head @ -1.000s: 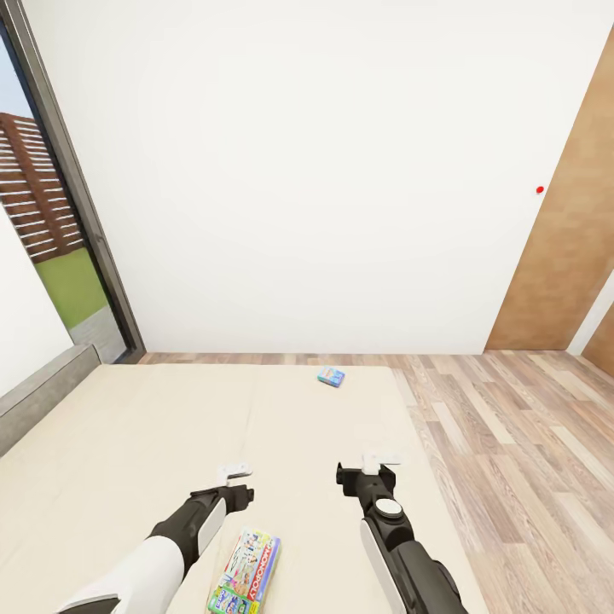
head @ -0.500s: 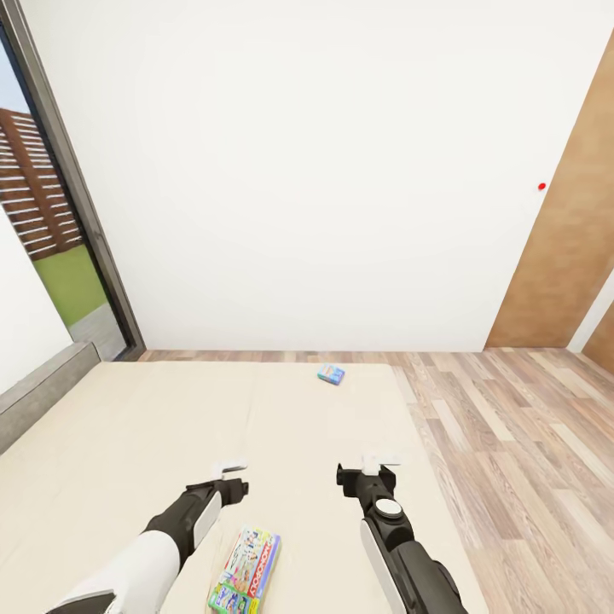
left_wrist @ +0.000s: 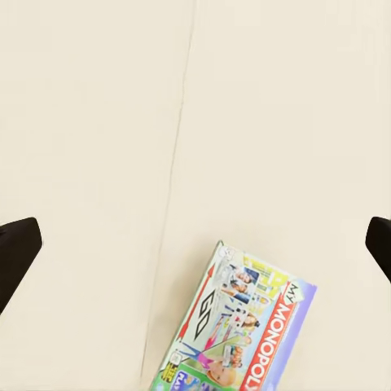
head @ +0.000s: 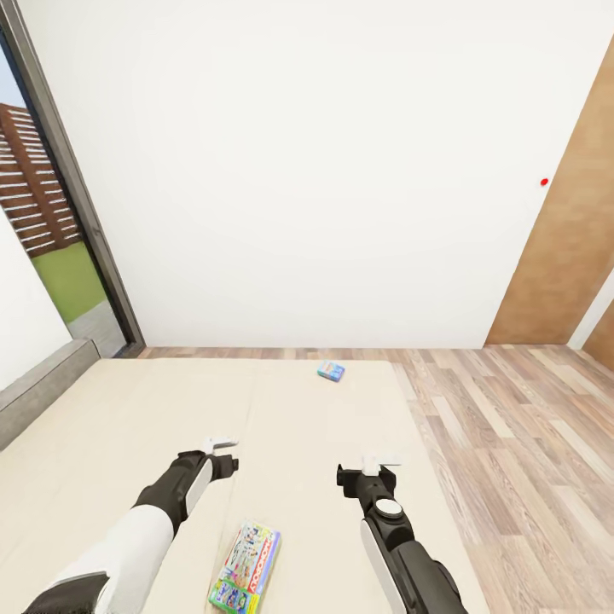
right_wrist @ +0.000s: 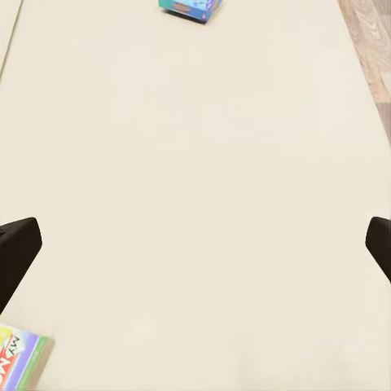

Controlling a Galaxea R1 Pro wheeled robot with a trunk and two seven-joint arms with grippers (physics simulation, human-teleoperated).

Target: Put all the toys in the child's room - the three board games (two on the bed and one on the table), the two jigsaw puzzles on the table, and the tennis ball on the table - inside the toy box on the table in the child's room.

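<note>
I am reaching over the bed [head: 128, 409], both grippers spread wide and empty. My left gripper [head: 220, 444] is hovering just beyond the Monopoly board game [head: 246, 558]; the small blue board game [head: 331, 370] is lying far off. Next I judge I should bring it down and straddle the box edges.

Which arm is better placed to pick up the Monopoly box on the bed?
Left, probably. The left gripper hovers just beyond the Monopoly box, open and empty; the right gripper is farther off to the side.
</note>
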